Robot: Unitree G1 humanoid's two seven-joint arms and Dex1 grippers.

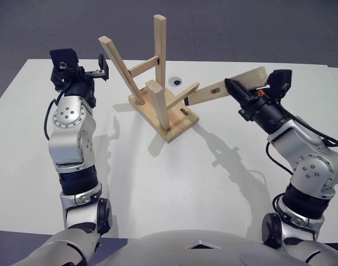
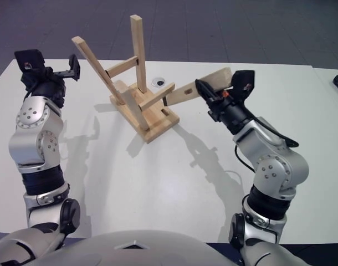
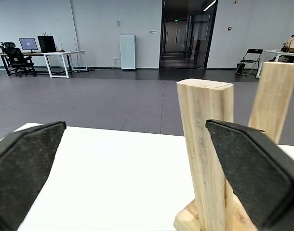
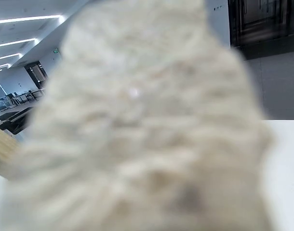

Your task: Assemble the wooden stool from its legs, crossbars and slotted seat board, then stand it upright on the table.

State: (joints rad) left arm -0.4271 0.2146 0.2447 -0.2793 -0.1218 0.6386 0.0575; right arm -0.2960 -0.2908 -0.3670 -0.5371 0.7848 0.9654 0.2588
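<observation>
Mid-assembly, w/ stool upside down. Towards middle of far edge of white tabletop [image 1: 158,183]: pale wooden slotted seat board [image 1: 177,126], lying flat, underside up. Standing in it, three square pale wooden legs: one leaning towards far-left corner [image 1: 118,64], one upright at back [image 1: 160,47], a nearer one [image 1: 158,105] at front. Between the two back legs, a short wooden crossbar [image 1: 144,66]; from front leg, a second crossbar [image 1: 184,95] sticking out to the right, free end in the air.

Just right of the board: fourth pale wooden leg w/ mortise slot [image 1: 210,91], held slanted above the tabletop, low end close by that free crossbar end; touching or not, cannot tell. Pinched near its middle by black fingers of right gripper [image 1: 234,87].

Near far-left corner: left gripper [image 1: 102,72], holding nothing, pads [image 3: 26,163] spread wide, level w/ leaning leg, just beside it, not touching.

Step in hand, by the look of it: fitting the last leg. Next move prob. calls for tipping that leg more upright, lining its slot w/ crossbar end and its foot w/ the open corner slot [image 1: 185,111] of the board, then pressing down. Likely needs left gripper closing on a standing leg to brace, else board may slide or tip. After that, flip and stand upright
</observation>
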